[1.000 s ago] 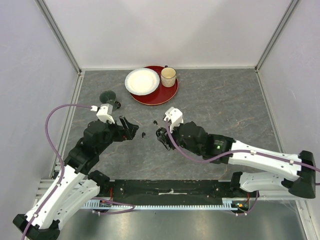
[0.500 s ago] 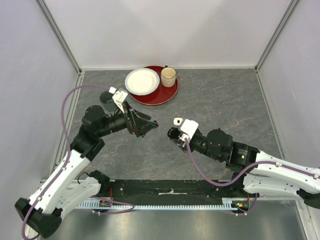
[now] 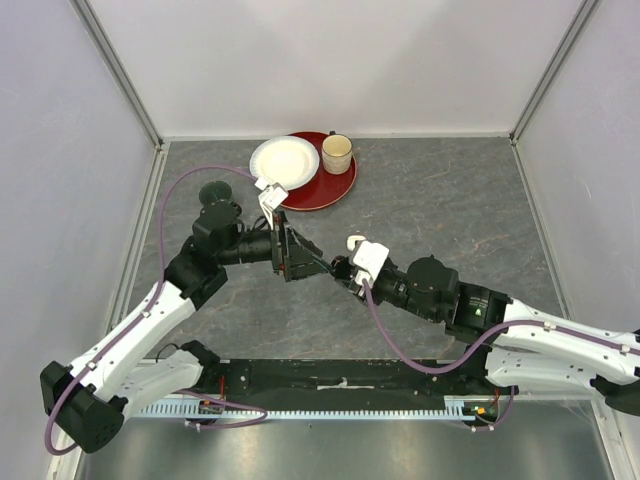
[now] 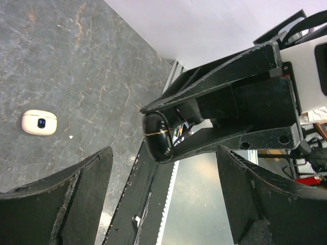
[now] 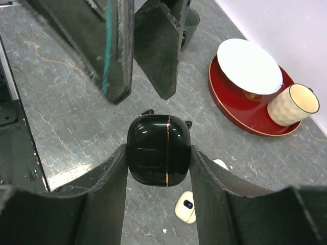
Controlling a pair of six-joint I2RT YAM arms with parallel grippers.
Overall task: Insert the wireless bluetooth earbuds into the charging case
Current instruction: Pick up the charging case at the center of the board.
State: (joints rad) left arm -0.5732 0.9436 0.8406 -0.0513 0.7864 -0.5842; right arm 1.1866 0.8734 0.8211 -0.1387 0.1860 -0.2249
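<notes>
My right gripper [image 5: 159,153] is shut on a glossy black charging case [image 5: 159,150] with a gold seam, lid closed, held above the table. The case also shows in the left wrist view [image 4: 157,137]. Two tiny black earbuds [image 5: 148,112] peek out from behind the case, on the table. My left gripper [image 4: 163,201] is open and empty, its fingers [image 5: 118,51] pointing at the case from close by. In the top view the two grippers meet, left [image 3: 312,264] and right [image 3: 338,268]. No other earbuds show.
A cream case [image 5: 185,206] lies on the table below the held case, also in the left wrist view [image 4: 39,122]. A small white rounded thing [image 5: 220,164] is half hidden by my right finger. A red tray [image 3: 330,188] holds a white bowl [image 3: 284,162] and a cup [image 3: 337,153]. A dark cup [image 3: 214,192] stands at the left.
My right gripper has risen a little higher with the black case. My left arm has swung right and turned its open gripper to face the case.
</notes>
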